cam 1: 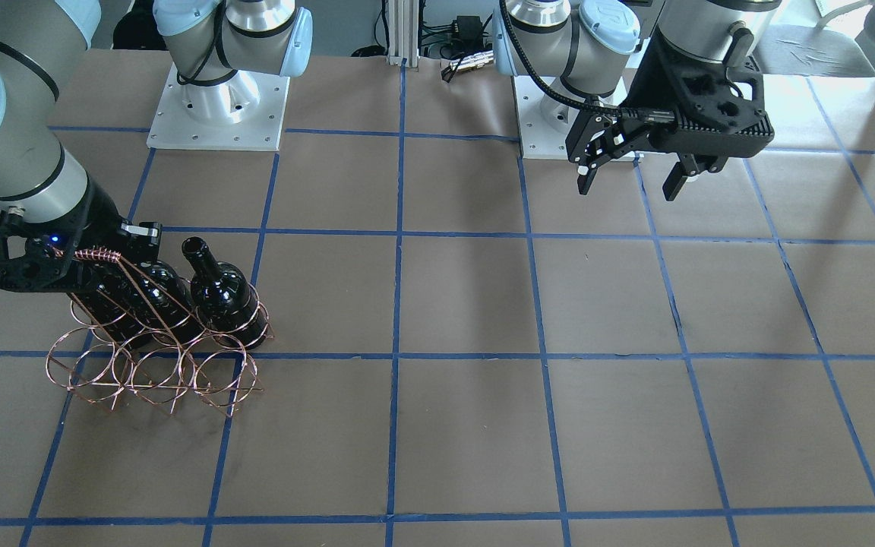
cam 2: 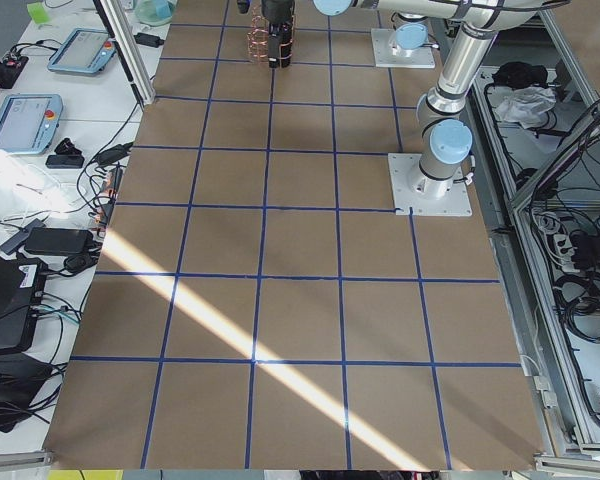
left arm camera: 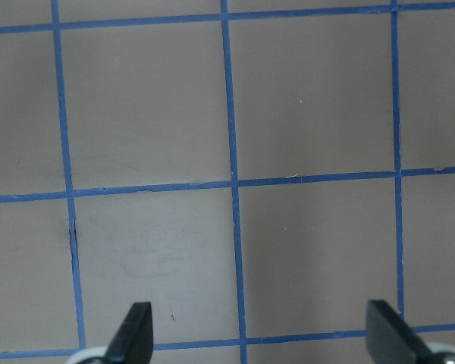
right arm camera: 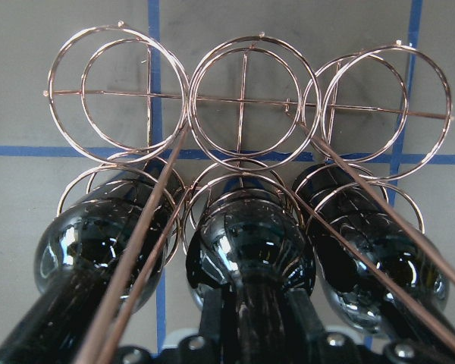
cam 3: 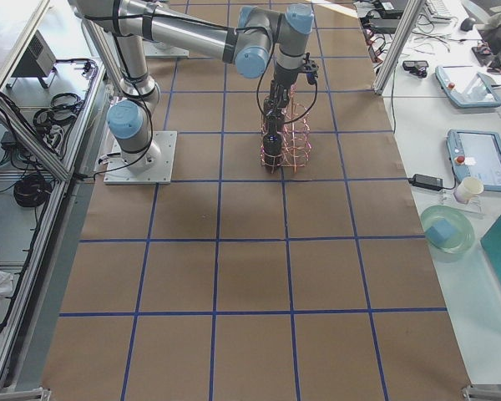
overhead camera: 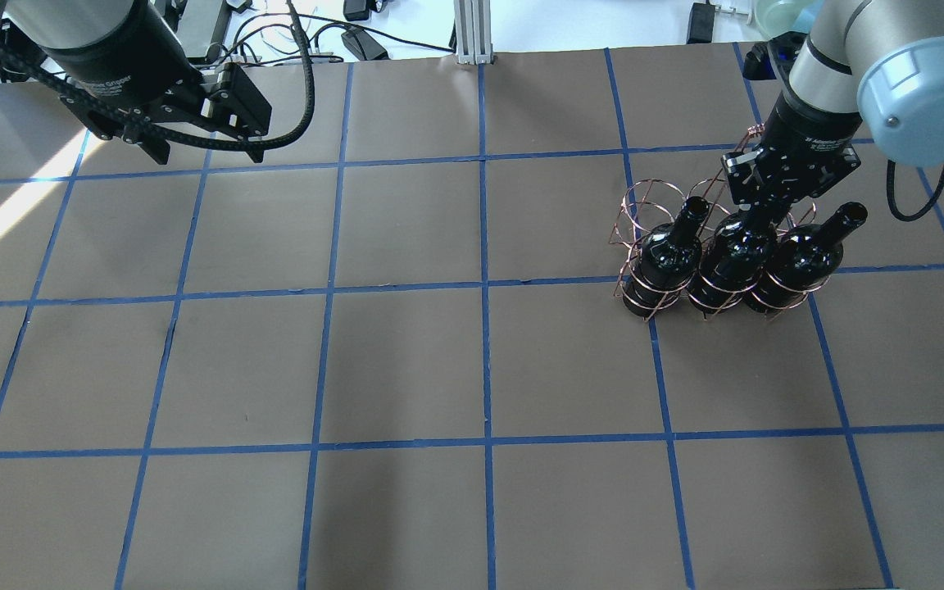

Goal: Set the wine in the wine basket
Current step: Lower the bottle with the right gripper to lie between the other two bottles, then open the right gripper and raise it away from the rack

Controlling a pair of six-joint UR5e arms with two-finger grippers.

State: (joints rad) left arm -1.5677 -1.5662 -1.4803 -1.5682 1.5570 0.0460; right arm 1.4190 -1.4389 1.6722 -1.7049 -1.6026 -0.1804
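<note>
The wine bottle, near-black and glossy, stands in the middle ring of the copper wire wine basket, in the row on the robot's side. My right gripper is shut on its neck from above; in the right wrist view its fingers hug the neck of the bottle. Two identical bottles stand in the rings on either side. The far row of the basket holds no bottle. My left gripper is open and holds nothing, high above the table.
The basket's slanted wire-wrapped handle runs up beside my right wrist. The table is brown paper with a blue tape grid. The arm bases stand at the robot's edge, with cables and devices beyond the table.
</note>
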